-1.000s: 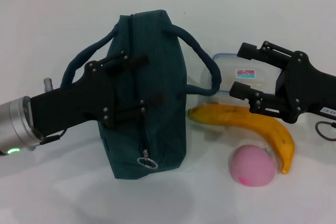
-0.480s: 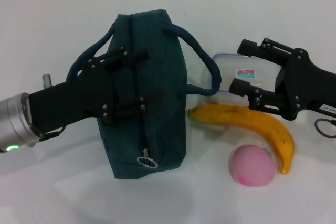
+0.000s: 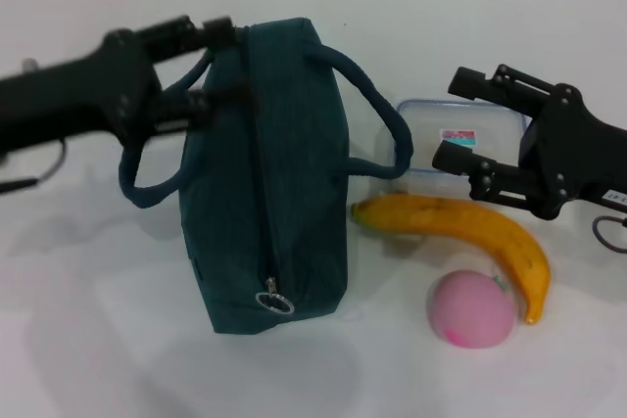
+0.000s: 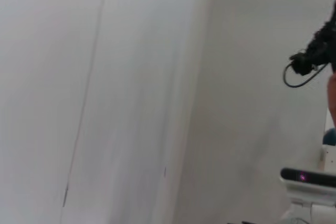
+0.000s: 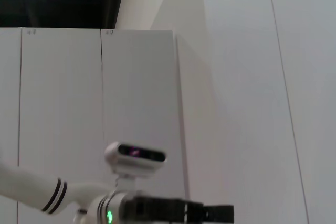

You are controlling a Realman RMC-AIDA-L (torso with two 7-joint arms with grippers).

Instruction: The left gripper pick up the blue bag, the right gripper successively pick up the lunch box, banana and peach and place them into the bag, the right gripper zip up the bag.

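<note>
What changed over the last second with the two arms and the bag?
The left gripper swung from over the middle of the blue bag to its far end, beside the left handle, fingers open. The right gripper barely shifted, open over the lunch box. Bag, banana and peach stayed put.

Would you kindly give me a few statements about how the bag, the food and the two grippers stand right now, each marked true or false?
1. The blue bag is zipped shut, its ring pull at the near end. True.
2. The banana is inside the bag. False: it lies on the table beside the bag.
3. The peach lies nearer the robot than the banana. True.
4. The right gripper is shut on the lunch box. False: its fingers are open around the box's right part.
5. The left gripper is at the bag's left handle. True.
</note>
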